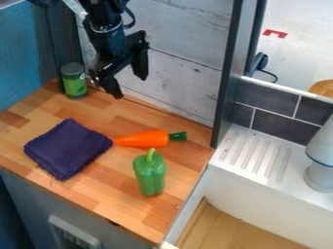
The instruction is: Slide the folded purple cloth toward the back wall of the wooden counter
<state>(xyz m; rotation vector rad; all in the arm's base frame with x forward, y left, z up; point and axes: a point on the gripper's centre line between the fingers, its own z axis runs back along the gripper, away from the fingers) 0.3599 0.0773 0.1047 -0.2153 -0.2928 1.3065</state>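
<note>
- The green pepper (150, 175) was nearest on the counter, its long axis running up and down the view, with the curved stem pointing toward the carrot (143, 139). Its skin looked smooth and glossy, with rounded lobes.
- The carrot lay across the view behind the pepper, its orange taper pointing left to the cloth (67, 148) and its blunt dark green top pointing right. Its tip was at the cloth's right corner; whether they touched could not be told.
- The cloth was dark purple-blue, folded into a soft, roughly square pad, turned cornerwise, with a few loose threads at its lower edge.
- The green can (74, 81) stood upright near the back left of the counter (114, 206), its long axis vertical and its dark lid upward. It was a smooth cylinder with a green label.
- The gripper (129, 87) hung over the back of the counter, to the right of the can and apart from it, angled downward. It was released and empty, its two black, angular fingers spread apart.
- The counter was wood in joined strips of light and reddish brown. Behind it rose a wall (179, 85) of whitish, grained boards.
- To the right was a white ledge (257, 153) with raised parallel ridges, below dark rectangular tiles (280, 127).
</note>
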